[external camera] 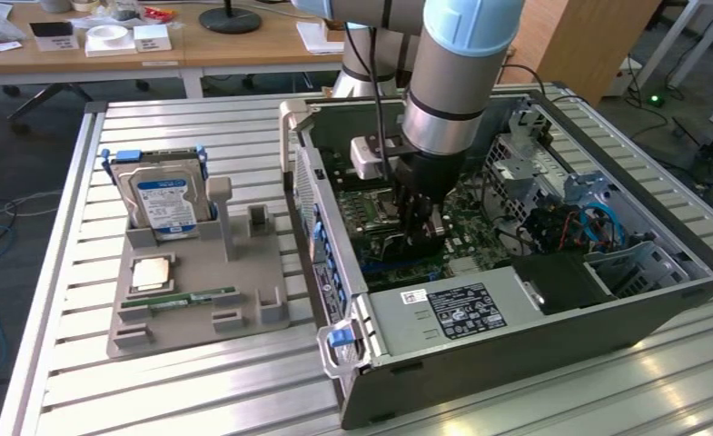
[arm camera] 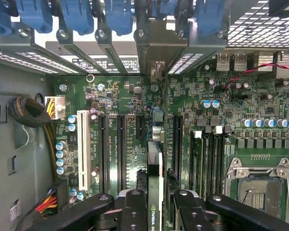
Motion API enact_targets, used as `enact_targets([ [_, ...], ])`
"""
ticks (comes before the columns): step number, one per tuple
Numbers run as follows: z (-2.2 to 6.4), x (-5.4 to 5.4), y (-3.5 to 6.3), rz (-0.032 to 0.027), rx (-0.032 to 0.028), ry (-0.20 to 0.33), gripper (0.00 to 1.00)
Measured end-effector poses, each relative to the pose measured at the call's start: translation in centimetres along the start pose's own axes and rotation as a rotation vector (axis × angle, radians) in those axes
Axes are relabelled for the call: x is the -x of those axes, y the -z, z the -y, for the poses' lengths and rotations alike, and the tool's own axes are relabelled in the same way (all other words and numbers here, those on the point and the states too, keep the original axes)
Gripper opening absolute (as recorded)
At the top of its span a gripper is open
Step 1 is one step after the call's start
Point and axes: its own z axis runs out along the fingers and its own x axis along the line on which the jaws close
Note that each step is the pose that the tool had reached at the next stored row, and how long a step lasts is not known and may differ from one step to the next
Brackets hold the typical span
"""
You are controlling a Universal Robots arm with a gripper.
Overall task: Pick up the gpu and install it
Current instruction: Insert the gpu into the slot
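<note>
The arm (external camera: 460, 64) stands nearly upright at the far middle of the scene, wrist (external camera: 435, 127) pointing straight down. The black gripper (external camera: 420, 222) hangs below it, fingers (arm camera: 135, 211) closed on the gpu (arm camera: 154, 211), held edge-on between them.

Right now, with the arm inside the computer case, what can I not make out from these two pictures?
- Whether the gpu is seated in the motherboard: in the wrist view the card, seen edge-on, hides its own connector edge; in the exterior view the gripper covers it.
- Print on the hard drive label: exterior view, too small.
- Text on the case sticker: exterior view, too small.
</note>
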Motion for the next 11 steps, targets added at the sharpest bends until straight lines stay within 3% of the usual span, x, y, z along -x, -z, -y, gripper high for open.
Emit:
enact_targets([
  [11, -0.07, -0.01, -0.12, 0.0001, 0.0000, 0.000, 0.26],
])
